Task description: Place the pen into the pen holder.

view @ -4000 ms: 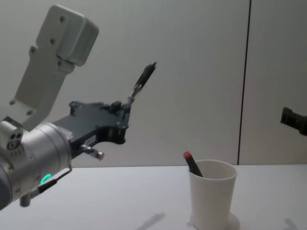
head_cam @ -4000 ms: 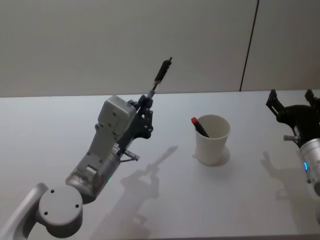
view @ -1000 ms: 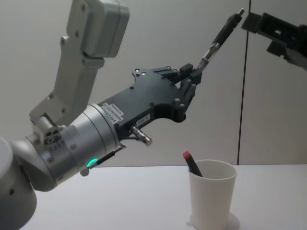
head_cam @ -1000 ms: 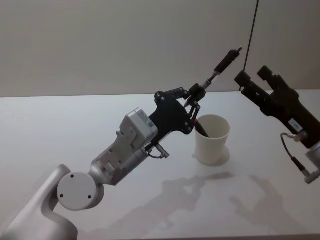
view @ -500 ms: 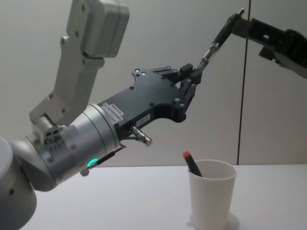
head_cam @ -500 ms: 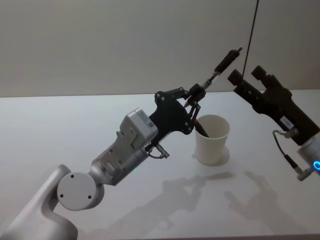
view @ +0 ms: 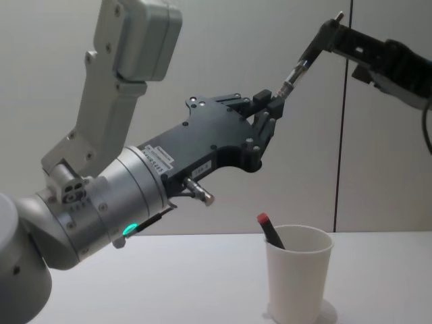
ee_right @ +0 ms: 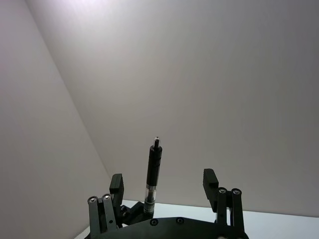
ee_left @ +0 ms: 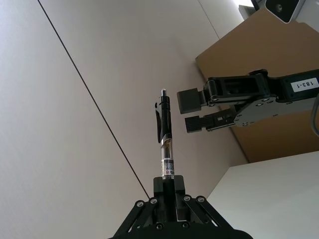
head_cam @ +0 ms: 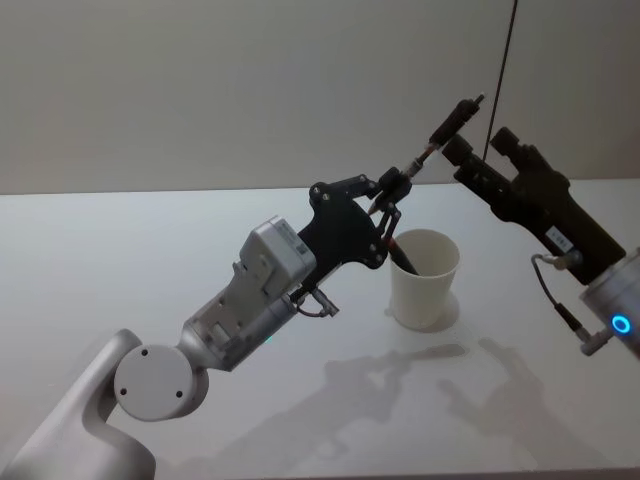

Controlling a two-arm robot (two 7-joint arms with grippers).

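Observation:
My left gripper (head_cam: 395, 185) (view: 273, 101) (ee_left: 168, 181) is shut on the lower end of a black-and-clear pen (head_cam: 445, 128) (view: 307, 57) (ee_left: 165, 134) (ee_right: 152, 174). The pen is held high above the table, slanting up and to the right. My right gripper (head_cam: 477, 143) (view: 331, 34) (ee_left: 185, 112) (ee_right: 163, 176) is open at the pen's top end, its fingers close beside it and not touching. Below stands the pen holder (head_cam: 425, 280) (view: 297, 277), a white paper cup, upright on the table.
A dark pen with a red cap (head_cam: 398, 250) (view: 268, 229) leans inside the cup. The white table (head_cam: 120, 250) runs to a plain wall with a dark vertical seam (head_cam: 505, 70). My left arm reaches across the table's middle.
My right gripper has moved left and closed in on the pen's top end. The left arm and the pen have moved up and to the right.

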